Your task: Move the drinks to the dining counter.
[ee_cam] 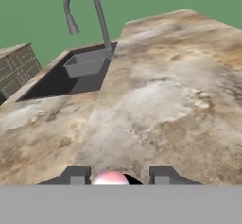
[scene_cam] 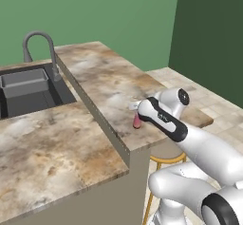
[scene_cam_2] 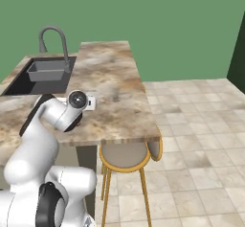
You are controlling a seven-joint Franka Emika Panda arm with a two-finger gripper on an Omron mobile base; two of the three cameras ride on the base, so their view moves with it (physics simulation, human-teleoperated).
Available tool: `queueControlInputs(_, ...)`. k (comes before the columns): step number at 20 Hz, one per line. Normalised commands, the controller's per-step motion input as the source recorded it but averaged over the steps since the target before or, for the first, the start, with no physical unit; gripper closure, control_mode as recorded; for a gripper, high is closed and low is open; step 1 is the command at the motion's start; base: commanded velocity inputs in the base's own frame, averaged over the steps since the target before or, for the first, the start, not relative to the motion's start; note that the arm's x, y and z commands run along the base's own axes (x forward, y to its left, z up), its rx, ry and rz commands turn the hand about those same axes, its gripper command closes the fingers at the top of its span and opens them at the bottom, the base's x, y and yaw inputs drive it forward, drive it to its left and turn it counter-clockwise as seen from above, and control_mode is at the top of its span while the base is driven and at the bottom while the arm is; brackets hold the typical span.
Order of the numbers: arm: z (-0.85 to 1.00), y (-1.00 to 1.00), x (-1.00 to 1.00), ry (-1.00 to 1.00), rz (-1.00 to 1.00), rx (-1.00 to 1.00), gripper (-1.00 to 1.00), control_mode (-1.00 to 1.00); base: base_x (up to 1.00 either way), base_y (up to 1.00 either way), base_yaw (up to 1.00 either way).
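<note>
A slim pink drink bottle [scene_cam: 137, 121] stands upright on the near end of the dining counter [scene_cam: 109, 77], close to its left step edge. My gripper [scene_cam: 138, 116] reaches down from the right and is open around its top, and the hand hides most of the bottle. In the hand view the bottle's pink rounded top [ee_cam: 110, 178] sits between my two dark fingertips [ee_cam: 78, 175], with the gripper [ee_cam: 120, 176] low over the marbled slab [ee_cam: 179, 76]. From the right base view my wrist [scene_cam_2: 78, 100] hangs over the slab [scene_cam_2: 112, 73].
A dark sink [scene_cam: 28, 89] with a grey arched faucet [scene_cam: 45, 46] is set into the lower counter at the left. A round gold-framed stool [scene_cam_2: 125, 155] stands under the slab's overhang. Tiled floor [scene_cam_2: 191, 125] lies to the right.
</note>
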Motion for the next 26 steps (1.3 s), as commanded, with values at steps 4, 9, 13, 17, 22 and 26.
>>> queueControlInputs(4,0.02,0.01,-0.01,-0.08,0.00,0.00,-1.00,-1.00,0.00,0.00,0.00)
queueControlInputs(9,0.05,-0.11,-0.01,-0.04,-0.01,0.02,-1.00,-1.00,0.00,0.00,0.00)
queueControlInputs(13,0.13,-0.24,-0.17,-0.06,-0.01,0.04,-1.00,-1.00,0.00,0.00,0.00)
queueControlInputs(17,0.49,-0.09,-0.25,-0.16,0.00,0.01,-1.00,-1.00,0.00,0.00,0.00)
queueControlInputs(22,0.99,0.03,-0.27,-0.12,0.00,-0.01,-1.00,-1.00,0.00,0.00,0.00)
queueControlInputs(26,1.00,0.00,-0.61,0.08,-0.03,-0.04,-1.00,-1.00,0.00,0.00,0.00)
